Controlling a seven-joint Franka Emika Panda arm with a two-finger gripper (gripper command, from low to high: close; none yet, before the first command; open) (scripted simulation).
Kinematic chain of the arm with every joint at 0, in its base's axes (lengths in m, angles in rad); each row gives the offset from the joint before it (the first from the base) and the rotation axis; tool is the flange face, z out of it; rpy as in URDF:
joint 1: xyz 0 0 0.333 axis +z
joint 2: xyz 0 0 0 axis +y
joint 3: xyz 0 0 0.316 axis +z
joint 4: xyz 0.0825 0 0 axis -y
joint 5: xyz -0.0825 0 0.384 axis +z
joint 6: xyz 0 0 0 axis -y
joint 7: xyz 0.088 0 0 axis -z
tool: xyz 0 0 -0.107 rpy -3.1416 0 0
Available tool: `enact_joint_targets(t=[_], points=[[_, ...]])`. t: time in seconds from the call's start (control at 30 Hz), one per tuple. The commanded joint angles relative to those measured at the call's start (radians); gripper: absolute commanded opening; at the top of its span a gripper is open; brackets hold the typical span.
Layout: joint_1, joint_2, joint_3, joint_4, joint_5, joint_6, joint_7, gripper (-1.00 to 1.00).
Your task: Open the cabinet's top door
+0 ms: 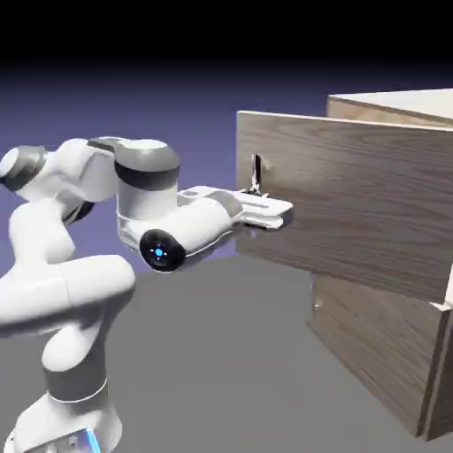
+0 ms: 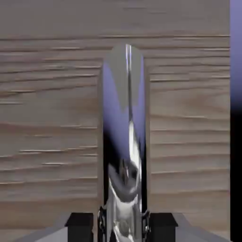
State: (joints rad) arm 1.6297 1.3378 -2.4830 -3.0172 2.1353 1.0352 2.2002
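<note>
The white arm's gripper (image 2: 124, 222) pinches the small vertical silver handle (image 2: 124, 132); the brown wood-grain cabinet's (image 1: 380, 354) upper door panel (image 1: 354, 195) already stands swung partly out, with much left to open

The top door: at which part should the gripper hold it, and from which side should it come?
Grip the top door by its small vertical silver handle near the free edge, coming straight at the front face, one finger on each side of the bar. The flat panel offers no other hold. The gripper is already shut on the handle, and the door stands swung out from the cabinet.
</note>
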Motion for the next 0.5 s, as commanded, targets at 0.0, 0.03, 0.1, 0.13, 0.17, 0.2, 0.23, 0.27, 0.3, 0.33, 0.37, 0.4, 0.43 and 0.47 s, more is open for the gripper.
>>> enact_joint_targets(t=[0.0,0.03,0.1,0.13,0.17,0.2,0.23,0.27,0.3,0.33,0.37,0.4,0.43,0.47], points=[[-0.034,-0.026,-0.013,0.010,-0.036,-0.045,-0.026,-1.00],[-0.068,-0.055,-0.024,0.021,-0.074,-0.088,-0.054,-1.00],[-0.141,-0.118,-0.041,0.052,-0.156,-0.173,-0.117,-1.00],[-0.177,-0.152,-0.046,0.070,-0.199,-0.212,-0.151,-1.00],[-0.212,-0.186,-0.048,0.090,-0.242,-0.248,-0.187,-1.00],[-0.245,-0.221,-0.049,0.112,-0.286,-0.280,-0.223,-1.00],[-0.277,-0.255,-0.047,0.134,-0.329,-0.309,-0.260,-1.00],[-0.306,-0.289,-0.044,0.157,-0.373,-0.334,-0.297,-1.00],[-0.335,-0.324,-0.040,0.182,-0.416,-0.355,-0.334,-1.00],[-0.361,-0.360,-0.035,0.207,-0.460,-0.374,-0.370,-1.00],[-0.386,-0.395,-0.028,0.234,-0.503,-0.389,-0.407,-1.00],[-0.408,-0.432,-0.021,0.261,-0.546,-0.401,-0.442,-1.00],[-0.429,-0.468,-0.013,0.288,-0.588,-0.410,-0.476,-1.00],[-0.448,-0.504,-0.004,0.316,-0.628,-0.416,-0.508,-1.00]])
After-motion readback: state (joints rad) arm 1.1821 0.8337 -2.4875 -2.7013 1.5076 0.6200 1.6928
